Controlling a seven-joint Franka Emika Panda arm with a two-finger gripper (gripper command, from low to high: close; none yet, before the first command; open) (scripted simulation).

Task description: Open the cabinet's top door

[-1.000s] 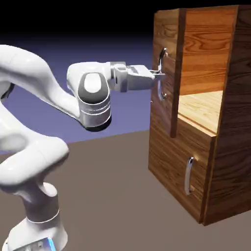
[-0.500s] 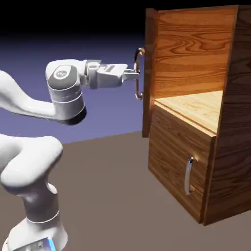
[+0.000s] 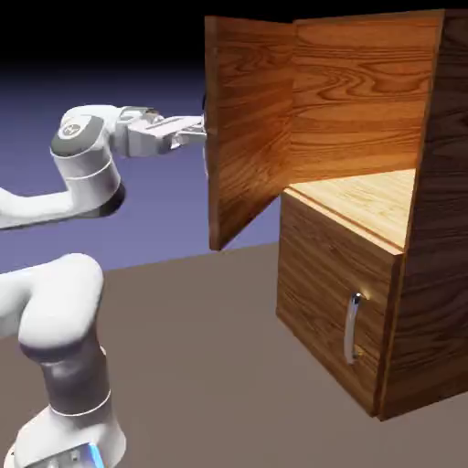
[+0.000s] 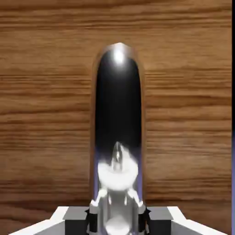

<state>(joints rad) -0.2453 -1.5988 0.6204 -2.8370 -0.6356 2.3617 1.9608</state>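
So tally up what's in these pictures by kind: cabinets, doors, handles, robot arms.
Cabinets: 1, the cabinet
Doors: 2, the top door swung open, the lower door shut
Handles: 2, the top handle in the gripper, the lower handle
Robot arms: 1
Total: 6
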